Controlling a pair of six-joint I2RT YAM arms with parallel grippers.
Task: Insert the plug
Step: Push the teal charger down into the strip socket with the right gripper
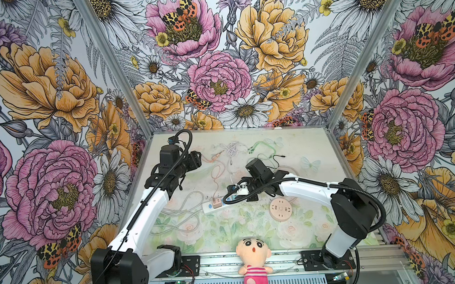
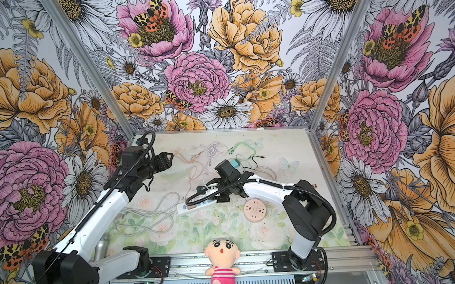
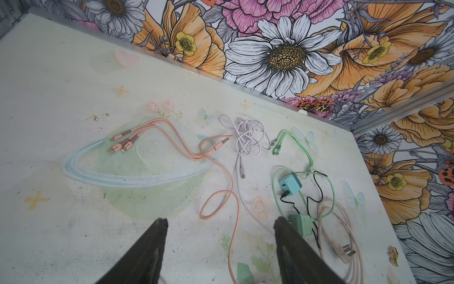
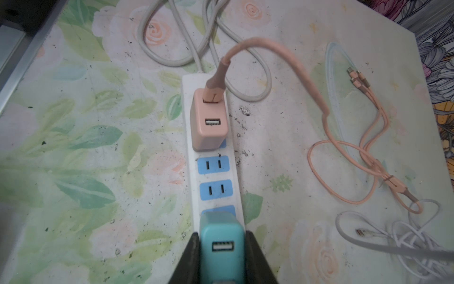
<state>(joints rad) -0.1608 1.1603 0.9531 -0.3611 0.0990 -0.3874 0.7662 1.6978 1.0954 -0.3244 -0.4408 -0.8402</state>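
Teal plug (image 4: 222, 255) between right hand (image 4: 221, 235) fingers

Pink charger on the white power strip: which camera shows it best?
The right wrist view: the pink charger sits close and central, plugged into the power strip, its cable and spare USB port clear. Both top views show it only as a small pink block. The left wrist view does not show it.

Smooth plastics on a scuffed, matt tabletop (image 4: 73, 152)
Clamped between the matt black fingers (image 4: 189, 260) of the right gripper (image 4: 221, 233), the teal charger (image 4: 222, 255) is smooth, faintly sheened plastic. Just beyond the fingertips, the power strip (image 4: 213, 177) is smooth white plastic, bearing a pink charger (image 4: 208, 132) of matt plastic. The pink cable (image 4: 309, 83) looks soft and rubbery.
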